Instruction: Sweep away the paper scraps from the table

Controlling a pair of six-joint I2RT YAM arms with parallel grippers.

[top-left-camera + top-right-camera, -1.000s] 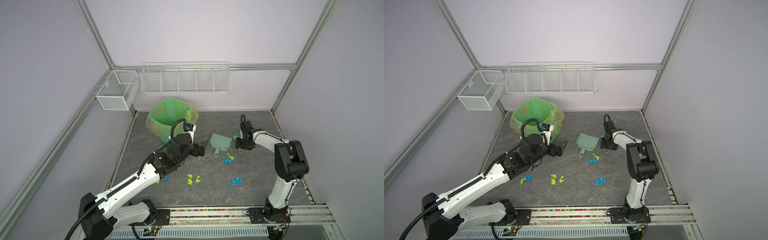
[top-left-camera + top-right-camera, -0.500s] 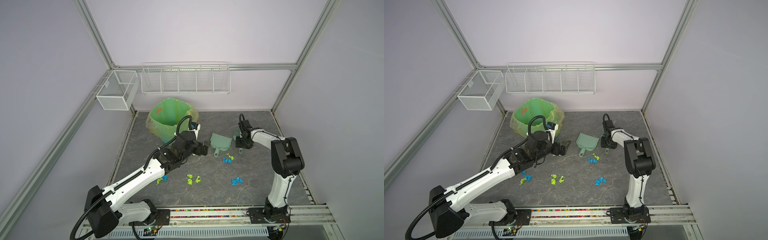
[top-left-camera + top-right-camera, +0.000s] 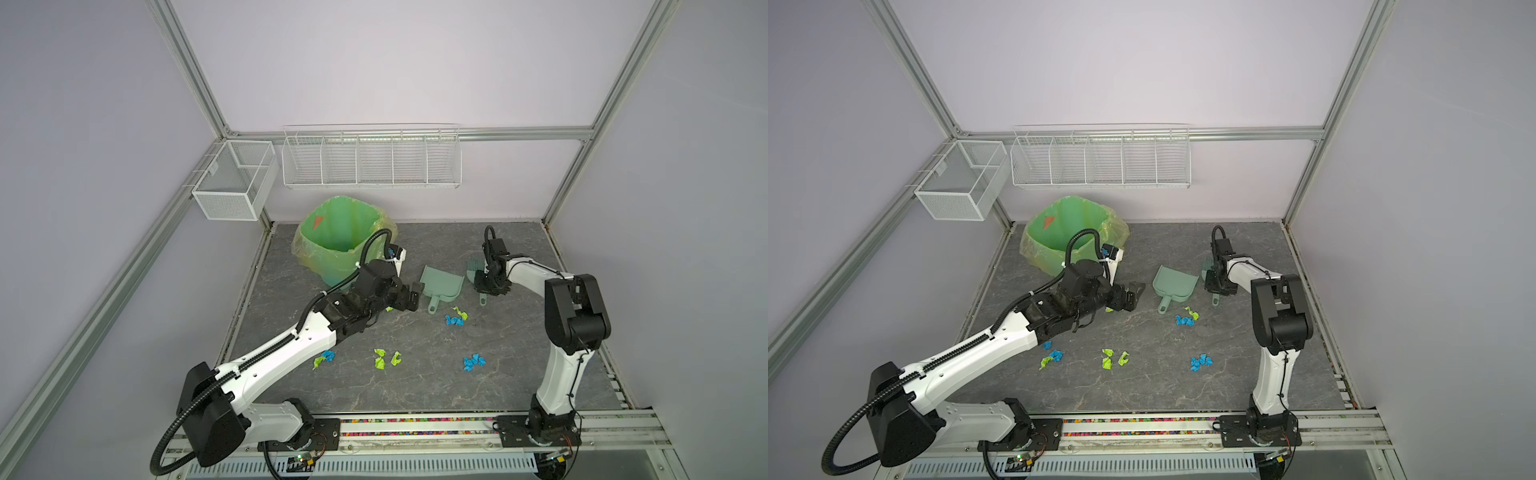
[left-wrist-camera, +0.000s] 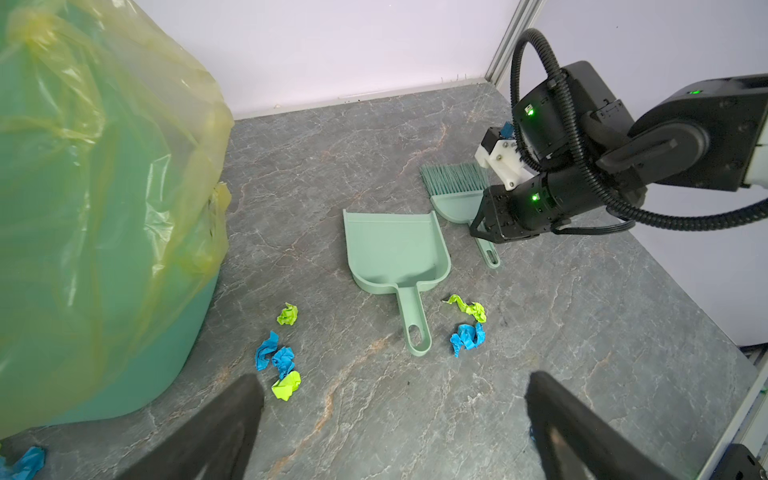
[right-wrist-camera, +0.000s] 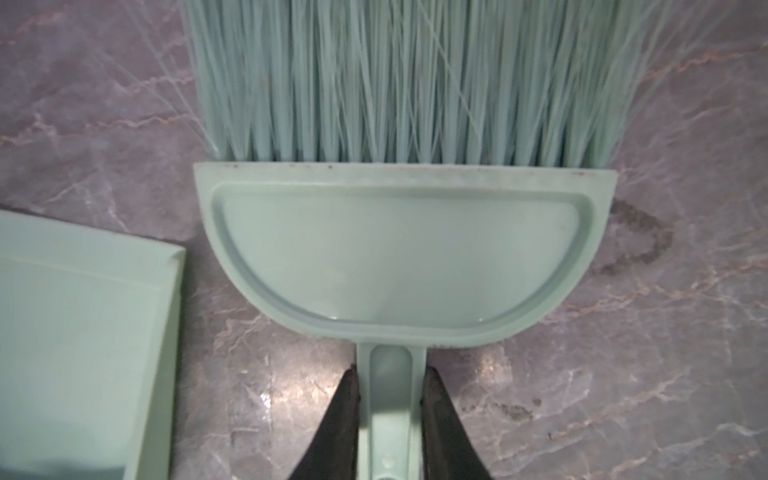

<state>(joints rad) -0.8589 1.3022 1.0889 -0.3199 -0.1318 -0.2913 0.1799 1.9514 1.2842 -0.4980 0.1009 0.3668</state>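
Paper scraps, blue and lime-green wads, lie scattered on the table: a clump by the dustpan handle, a blue one, green ones and a pair near the left arm. The pale green dustpan lies flat, and the brush lies beside it. My right gripper is shut on the brush handle, a finger pressed against each side. My left gripper stands open above bare table, short of the dustpan's handle. More scraps lie near the left finger.
A green bin lined with a yellowish bag stands at the back left, close to my left wrist. White wire baskets hang on the back wall. Aluminium framing edges the table.
The right gripper's fingers have closed onto the brush handle. My left gripper, still wide open, has moved right towards the dustpan.
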